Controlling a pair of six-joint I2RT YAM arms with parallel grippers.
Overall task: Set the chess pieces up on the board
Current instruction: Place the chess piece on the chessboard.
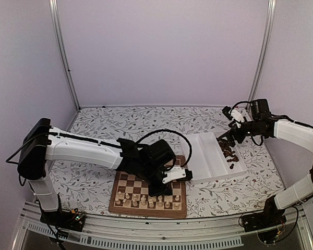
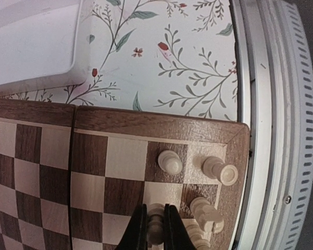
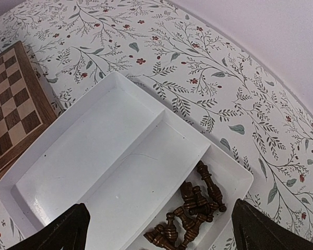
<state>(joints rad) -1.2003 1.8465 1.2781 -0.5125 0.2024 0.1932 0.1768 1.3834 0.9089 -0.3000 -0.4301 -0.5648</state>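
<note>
On board [image 2: 47,151], near rows: cream pcs [image 2: 170,161]; brown pcs [image 3: 195,205] in tray [image 3: 94,156].

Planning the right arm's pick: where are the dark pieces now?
Top view: dark pieces lie heaped in the white tray's right-hand compartment, right of the board.

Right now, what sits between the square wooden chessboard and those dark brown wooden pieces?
The white plastic tray's two bare compartments and their divider ridges, shown in the right wrist view.

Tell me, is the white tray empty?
Not empty: dark pieces lie heaped in one compartment of the tray; the other two are bare.
</note>
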